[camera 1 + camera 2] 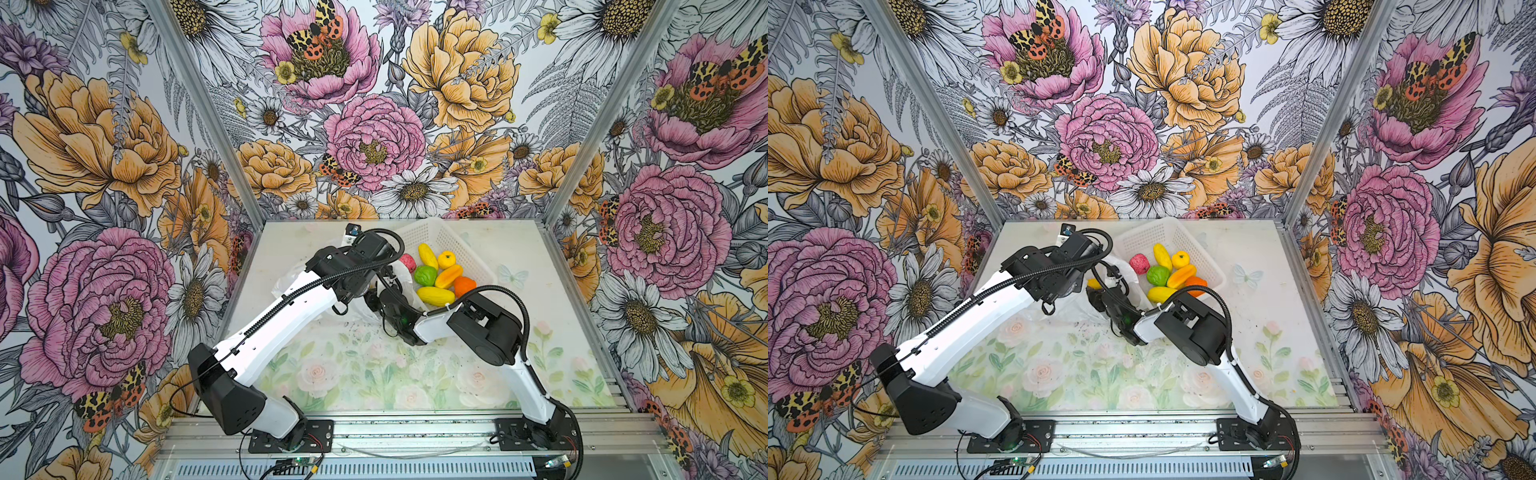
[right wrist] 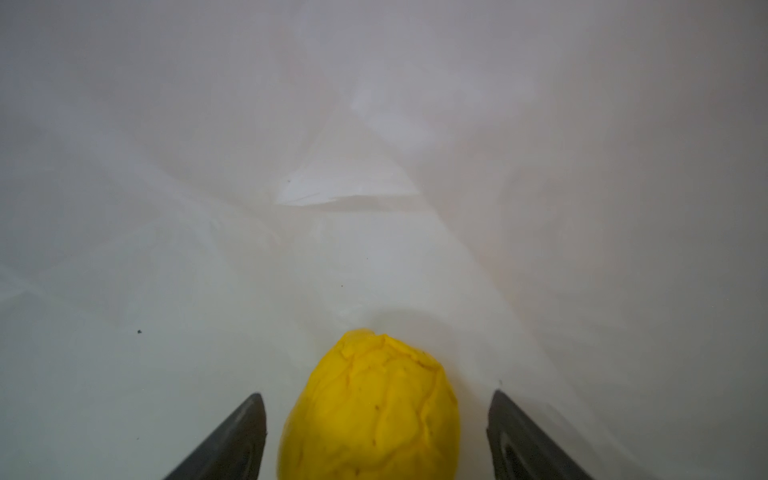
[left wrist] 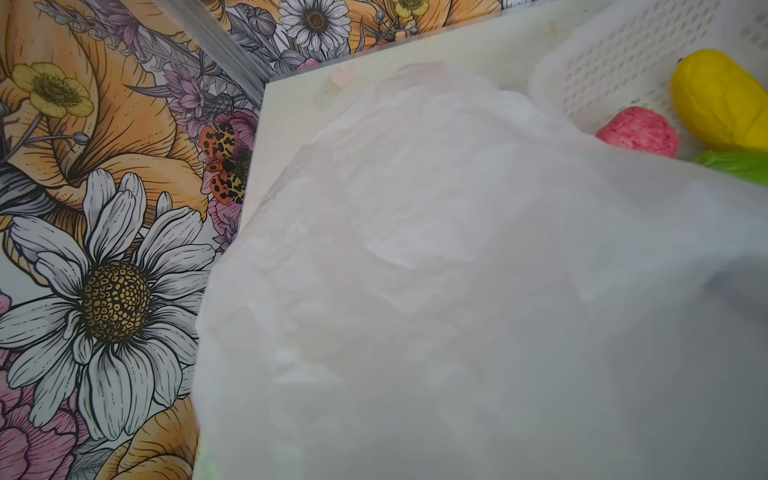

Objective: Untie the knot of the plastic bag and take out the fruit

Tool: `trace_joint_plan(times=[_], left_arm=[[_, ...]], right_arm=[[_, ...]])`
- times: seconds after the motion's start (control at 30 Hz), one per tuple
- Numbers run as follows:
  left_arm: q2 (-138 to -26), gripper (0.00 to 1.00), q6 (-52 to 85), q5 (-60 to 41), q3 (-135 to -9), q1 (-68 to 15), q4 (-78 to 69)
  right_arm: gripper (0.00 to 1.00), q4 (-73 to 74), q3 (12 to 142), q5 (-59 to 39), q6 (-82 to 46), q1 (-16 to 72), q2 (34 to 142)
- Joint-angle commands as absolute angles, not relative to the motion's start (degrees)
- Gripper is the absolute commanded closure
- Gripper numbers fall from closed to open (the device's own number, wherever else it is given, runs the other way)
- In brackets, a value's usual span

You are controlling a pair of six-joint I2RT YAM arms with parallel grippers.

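The translucent white plastic bag (image 1: 287,281) lies on the table left of the basket, partly under both arms. Its film fills the left wrist view (image 3: 415,291) and hides my left gripper's fingers. That gripper is shut, and the film rises up to it. My right gripper (image 2: 376,395) is inside the bag (image 2: 374,124) and open. A yellow fruit (image 2: 370,424) lies between its dark fingers (image 2: 241,436), with a gap on each side. A bit of that fruit (image 1: 1094,284) shows in a top view. The knot is not in view.
A white lattice basket (image 1: 436,237) stands at the back, right of the bag. It holds several fruits, among them a pink-red one (image 1: 408,262), a green one (image 1: 426,275) and an orange one (image 1: 464,286). Flowered walls close in three sides.
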State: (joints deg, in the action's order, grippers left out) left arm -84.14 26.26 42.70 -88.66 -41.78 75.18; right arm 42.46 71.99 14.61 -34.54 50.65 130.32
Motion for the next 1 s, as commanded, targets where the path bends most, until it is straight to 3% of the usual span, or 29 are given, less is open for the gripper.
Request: trace_joint_plan(times=[0.0, 0.17, 0.2, 0.3, 0.47, 0.87, 0.97], left_arm=[[-83.1, 1.0, 29.4, 44.6, -84.3, -42.1, 76.7], [-82.9, 1.0, 32.1, 43.9, -80.2, -43.4, 76.2], [-82.8, 1.0, 32.6, 43.9, -79.5, -43.8, 76.0], [-82.6, 1.0, 33.2, 43.2, -77.5, -44.8, 74.5], [-82.0, 1.0, 33.0, 42.7, -75.1, -44.9, 72.2], [-79.3, 1.0, 31.0, 39.1, -70.2, -41.6, 66.4], [-77.8, 1.0, 30.2, 37.1, -68.8, -40.5, 64.3]], right_arm=[[0.13, 35.8, 79.0, 14.7, -33.1, 50.4, 130.8], [0.12, 20.5, 91.3, 17.3, -33.6, 49.7, 136.9], [0.02, 18.4, 93.0, 16.5, -33.6, 49.6, 137.3], [0.01, 11.3, 98.9, 16.2, -32.8, 49.7, 139.5], [0.07, 12.9, 97.4, 13.8, -33.0, 49.7, 139.7], [0.1, 14.1, 93.0, 14.0, -30.2, 51.8, 136.6], [0.19, 12.7, 94.2, 15.2, -29.0, 52.6, 137.1]])
